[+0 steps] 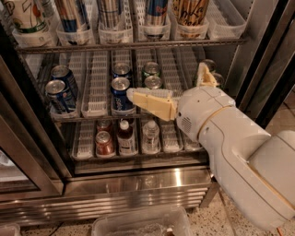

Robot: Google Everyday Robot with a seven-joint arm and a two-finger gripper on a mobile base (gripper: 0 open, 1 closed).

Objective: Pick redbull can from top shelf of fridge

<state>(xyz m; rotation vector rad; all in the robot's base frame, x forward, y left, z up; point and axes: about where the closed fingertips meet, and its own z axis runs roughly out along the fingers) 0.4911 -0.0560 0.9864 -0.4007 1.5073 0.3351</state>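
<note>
end effector (166, 82): fingers spread wide and holding nothing, level with the middle rack and right of centre; the left finger's tip overlaps a short blue can (120, 94), contact unclear.
redbull can (156, 11): upright in a clear lane tray (156, 31) on the top shelf (138, 46), above the end effector and well apart from it.
fridge (138, 184): brushed steel base panel along the near bottom.

Cream pincer (167, 82) beside blue soda can (120, 96); redbull can (156, 9) blue-silver-red

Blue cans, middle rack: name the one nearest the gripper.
The centre lane's front blue can, beside a fingertip of the open gripper; others sit behind it or farther left.
</note>
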